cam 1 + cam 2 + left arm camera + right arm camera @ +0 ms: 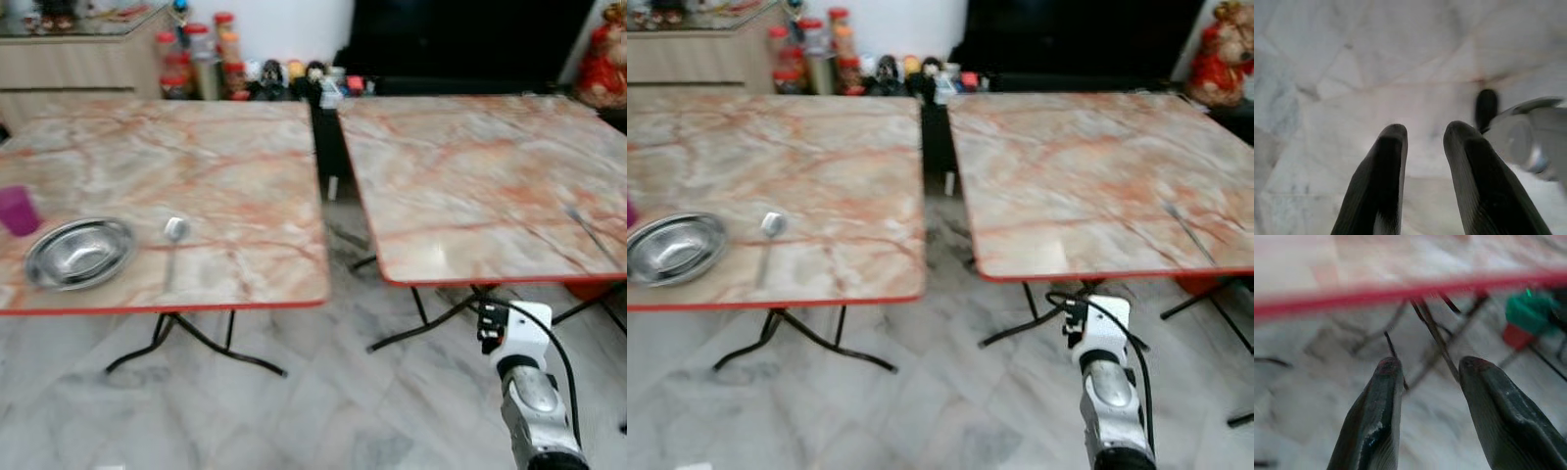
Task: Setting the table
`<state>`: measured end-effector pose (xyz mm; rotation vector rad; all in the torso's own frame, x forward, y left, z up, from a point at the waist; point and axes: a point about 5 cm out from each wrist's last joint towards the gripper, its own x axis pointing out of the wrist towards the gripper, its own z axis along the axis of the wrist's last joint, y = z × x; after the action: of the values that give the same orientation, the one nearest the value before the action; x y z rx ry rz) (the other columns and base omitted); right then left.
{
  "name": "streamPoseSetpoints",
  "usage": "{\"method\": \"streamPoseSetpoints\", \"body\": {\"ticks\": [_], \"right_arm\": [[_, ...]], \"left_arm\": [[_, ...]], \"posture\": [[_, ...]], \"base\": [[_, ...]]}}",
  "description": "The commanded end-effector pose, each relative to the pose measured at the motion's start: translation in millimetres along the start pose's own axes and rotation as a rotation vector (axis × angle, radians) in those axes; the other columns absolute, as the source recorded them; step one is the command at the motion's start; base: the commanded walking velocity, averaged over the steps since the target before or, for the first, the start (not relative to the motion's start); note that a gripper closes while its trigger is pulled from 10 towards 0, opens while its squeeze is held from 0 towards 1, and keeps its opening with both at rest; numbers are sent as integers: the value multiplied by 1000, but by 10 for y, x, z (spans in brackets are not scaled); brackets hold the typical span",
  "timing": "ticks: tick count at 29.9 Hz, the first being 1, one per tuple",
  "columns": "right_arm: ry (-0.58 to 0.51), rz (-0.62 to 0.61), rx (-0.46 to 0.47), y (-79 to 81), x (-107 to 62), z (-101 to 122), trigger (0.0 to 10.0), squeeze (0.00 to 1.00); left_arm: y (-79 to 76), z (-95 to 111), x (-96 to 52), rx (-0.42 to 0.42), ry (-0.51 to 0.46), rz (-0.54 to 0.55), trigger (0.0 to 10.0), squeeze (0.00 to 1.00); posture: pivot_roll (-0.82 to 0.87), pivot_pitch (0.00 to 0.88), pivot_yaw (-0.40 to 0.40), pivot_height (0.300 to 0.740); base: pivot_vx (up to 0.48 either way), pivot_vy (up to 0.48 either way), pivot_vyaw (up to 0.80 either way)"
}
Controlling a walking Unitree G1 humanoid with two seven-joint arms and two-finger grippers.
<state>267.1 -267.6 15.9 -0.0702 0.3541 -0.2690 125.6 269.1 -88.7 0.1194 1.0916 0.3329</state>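
Observation:
Two marble-patterned folding tables with red edges stand side by side. The left table carries a purple cup, a steel bowl and a spoon just right of the bowl. A thin metal utensil lies near the middle of the right table's front edge. My right arm reaches up below that table's front edge. In the right wrist view my right gripper is open and empty, facing the red table edge. My left gripper hangs open and empty over the floor.
A narrow gap separates the tables, with black folding legs beneath each. Jars and small figurines line the back wall beside a wooden cabinet and a black unit. Marble floor lies in front.

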Motion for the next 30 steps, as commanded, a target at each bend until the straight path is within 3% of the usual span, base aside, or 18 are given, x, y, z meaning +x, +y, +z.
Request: {"method": "streamPoseSetpoints", "body": {"ticks": [1, 6, 12, 18, 25, 30], "right_arm": [[4, 4, 17, 6, 33, 29, 10000, 0], [160, -31, 48, -42, 9, -216, 10000, 0], [250, -38, 54, -69, -61, -391, 10000, 0], [422, -24, 4, -27, -242, -738, 10000, 0], [466, -31, 22, -18, -312, -841, 10000, 0], [519, -44, 45, -39, -416, -976, 10000, 0]], "left_arm": [[50, -37, -5, 10, 10, 8, 10000, 0], [48, -31, -4, 10, 10, 6, 10000, 0], [46, -31, -4, 13, 10, 4, 10000, 0], [38, -40, -6, 10, 9, 6, 10000, 0], [37, -48, -7, 3, 10, 11, 10000, 0], [31, -55, -9, -28, 5, 4, 10000, 0]], "posture": [[7, 0, -11, 732], [1, 0, -6, 732], [-4, 0, -5, 732], [3, 0, -12, 732], [7, 0, -15, 732], [5, 0, -14, 732]], "base": [[0, -480, 0], [0, -480, 0], [0, -480, 0], [0, -432, 0], [0, -445, 0], [0, 0, 0]]}}
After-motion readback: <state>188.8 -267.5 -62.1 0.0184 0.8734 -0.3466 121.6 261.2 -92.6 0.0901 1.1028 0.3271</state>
